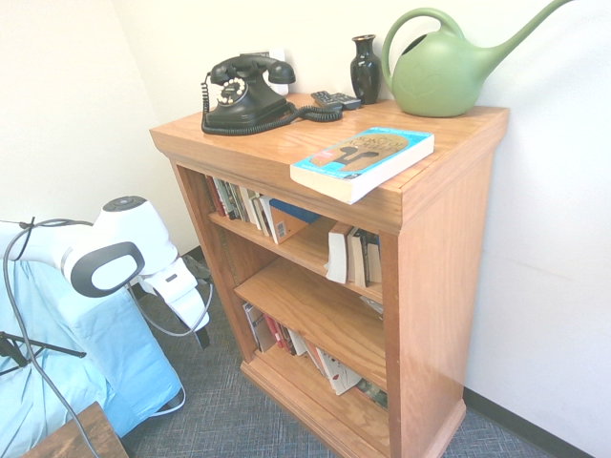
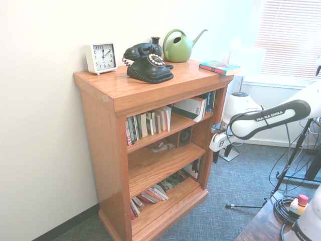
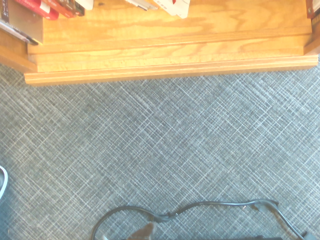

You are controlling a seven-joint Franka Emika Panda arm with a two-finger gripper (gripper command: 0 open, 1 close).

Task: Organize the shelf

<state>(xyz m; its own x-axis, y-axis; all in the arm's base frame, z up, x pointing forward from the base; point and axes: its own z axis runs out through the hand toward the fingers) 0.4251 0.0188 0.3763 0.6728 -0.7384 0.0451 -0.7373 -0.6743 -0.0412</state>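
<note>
Honey-coloured oak shelf (image 1: 439,239) stands against a pale wall on grey woven carpet (image 3: 165,150), w/ a thick overhanging top, solid side panels and three tiers. On top, toward the wall: a black rotary phone (image 1: 246,93) w/ coiled cord, a small dark vase (image 1: 365,69), a green watering can (image 1: 444,69) and a small dark remote-like item (image 1: 336,99) between phone and vase. A white square clock (image 2: 101,57) sits at the far end of the top in the second exterior view. A paperback w/ a light blue cover (image 1: 363,160) lies flat near the front edge of the top, one corner just overhanging it.

Upper tier: a row of books (image 2: 148,124) standing or leaning, plus one book (image 2: 189,107) tilted out at the front. Middle tier: mostly bare wood, w/ a small flat item (image 2: 161,147) and a dark box (image 2: 184,136) toward the back. Bottom tier: books (image 2: 150,195) slumped over at an angle; the wrist view looks straight down on the shelf's base moulding and the carpet in front.

White robot arm (image 2: 271,118) reaches in beside the shelf's front, w/ its gripper (image 2: 215,150) pointing down over the carpet, near the shelf but not touching it. Fingers stand wide apart, holding nothing.
</note>
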